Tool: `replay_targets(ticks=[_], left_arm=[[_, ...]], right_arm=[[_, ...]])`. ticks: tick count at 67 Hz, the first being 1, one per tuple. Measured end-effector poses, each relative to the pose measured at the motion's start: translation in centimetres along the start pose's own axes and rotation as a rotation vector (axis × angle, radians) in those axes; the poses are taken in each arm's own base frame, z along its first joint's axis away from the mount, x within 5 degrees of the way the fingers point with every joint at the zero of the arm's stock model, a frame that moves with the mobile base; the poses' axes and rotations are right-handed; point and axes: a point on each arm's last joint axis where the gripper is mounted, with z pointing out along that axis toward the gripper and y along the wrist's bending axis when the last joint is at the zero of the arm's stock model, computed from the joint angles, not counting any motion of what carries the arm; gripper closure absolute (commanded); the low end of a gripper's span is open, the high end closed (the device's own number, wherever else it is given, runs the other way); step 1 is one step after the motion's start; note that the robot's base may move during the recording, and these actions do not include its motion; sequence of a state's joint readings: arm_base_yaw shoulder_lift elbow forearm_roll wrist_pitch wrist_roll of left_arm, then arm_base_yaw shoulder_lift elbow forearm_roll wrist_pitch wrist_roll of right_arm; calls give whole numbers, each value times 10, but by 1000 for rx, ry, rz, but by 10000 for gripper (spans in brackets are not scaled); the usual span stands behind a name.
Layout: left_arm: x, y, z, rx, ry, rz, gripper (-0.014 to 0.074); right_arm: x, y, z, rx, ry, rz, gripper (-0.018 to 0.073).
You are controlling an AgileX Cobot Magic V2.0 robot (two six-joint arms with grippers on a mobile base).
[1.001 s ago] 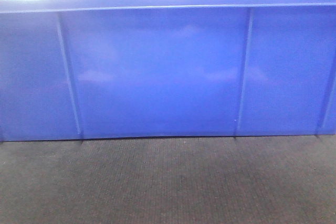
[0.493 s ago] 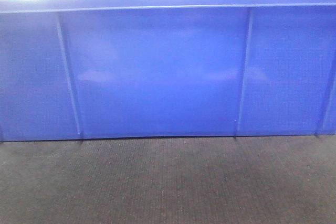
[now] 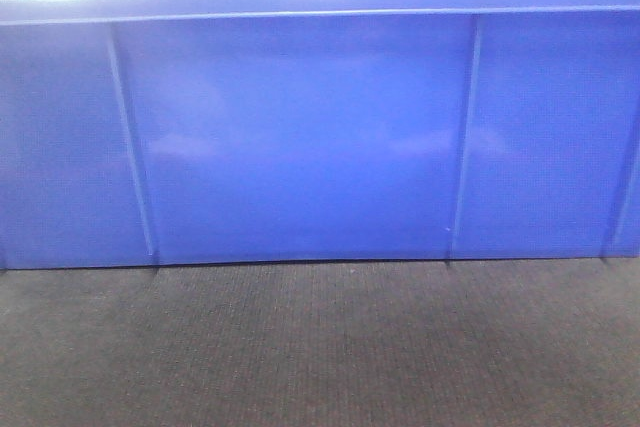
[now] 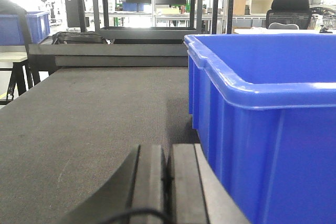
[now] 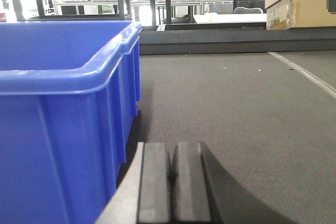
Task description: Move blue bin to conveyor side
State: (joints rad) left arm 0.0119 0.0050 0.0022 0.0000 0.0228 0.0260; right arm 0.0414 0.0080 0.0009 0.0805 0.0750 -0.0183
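While both arms flank it, the blue bin (image 3: 300, 137) sits on the conveyor side (image 3: 320, 347): just right of the left tool (image 4: 167, 182), just left of the right tool (image 5: 170, 182). Both tools are pressed closed, empty, equally near, the bin's long axis running between them.

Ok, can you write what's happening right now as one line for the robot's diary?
large blue plastic bin: resting on dark grey woven belt | left gripper: shut, empty, left of bin | right gripper: shut, empty, right of bin
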Motion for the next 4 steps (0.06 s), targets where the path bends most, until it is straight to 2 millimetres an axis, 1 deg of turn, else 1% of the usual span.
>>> replay_targets(ticks=[4], left_arm=[[0, 0, 0, 0, 0, 0, 620]], right_arm=[[0, 0, 0, 0, 0, 0, 625]])
